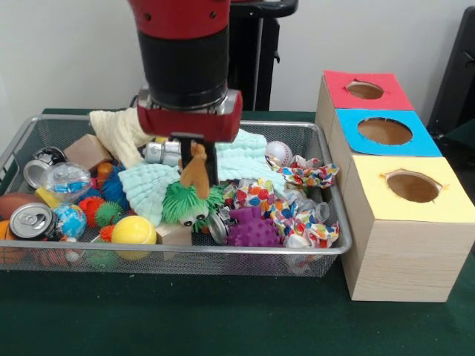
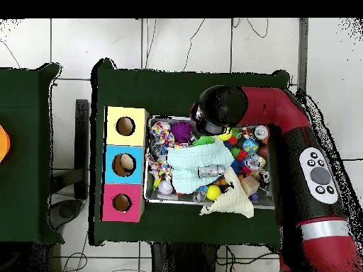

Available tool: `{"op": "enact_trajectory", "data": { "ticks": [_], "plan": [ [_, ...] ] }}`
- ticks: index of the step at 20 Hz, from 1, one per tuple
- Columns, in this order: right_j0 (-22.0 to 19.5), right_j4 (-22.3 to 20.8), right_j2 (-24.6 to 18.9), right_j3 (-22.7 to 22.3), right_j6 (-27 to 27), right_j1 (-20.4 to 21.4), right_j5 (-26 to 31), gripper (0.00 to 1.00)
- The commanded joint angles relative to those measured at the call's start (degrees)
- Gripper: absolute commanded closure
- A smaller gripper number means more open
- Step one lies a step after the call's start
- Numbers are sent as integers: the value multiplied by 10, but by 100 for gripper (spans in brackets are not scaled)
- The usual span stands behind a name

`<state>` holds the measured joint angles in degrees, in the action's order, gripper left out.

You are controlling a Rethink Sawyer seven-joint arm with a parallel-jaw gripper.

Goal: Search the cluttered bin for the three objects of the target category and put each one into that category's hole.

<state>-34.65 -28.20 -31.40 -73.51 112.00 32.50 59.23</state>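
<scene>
Tan plush (image 1: 196, 172) in gripper (image 1: 194, 157) (upright).

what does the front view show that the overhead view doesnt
Only the front view shows the gripper over the wire mesh bin with a tan-orange plush hanging between its jaws, above a green spiky ball with eyes, and a drink can at one end. Only the overhead view shows the whole red arm crossing the bin, hiding the gripper and plush, and something pale inside the blue-topped hole. Both show the bin, the pale green cloth, and the red-topped hole.
</scene>
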Motion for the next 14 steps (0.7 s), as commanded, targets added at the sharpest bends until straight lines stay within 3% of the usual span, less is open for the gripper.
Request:
{"op": "enact_trajectory", "data": {
  "ticks": [1,8,14],
  "plan": [
    [21,35,-13,-113,-48,73,42,100],
    [28,71,-6,-184,-19,121,17,100],
    [33,76,3,-214,-17,129,-6,100]
  ]
}}
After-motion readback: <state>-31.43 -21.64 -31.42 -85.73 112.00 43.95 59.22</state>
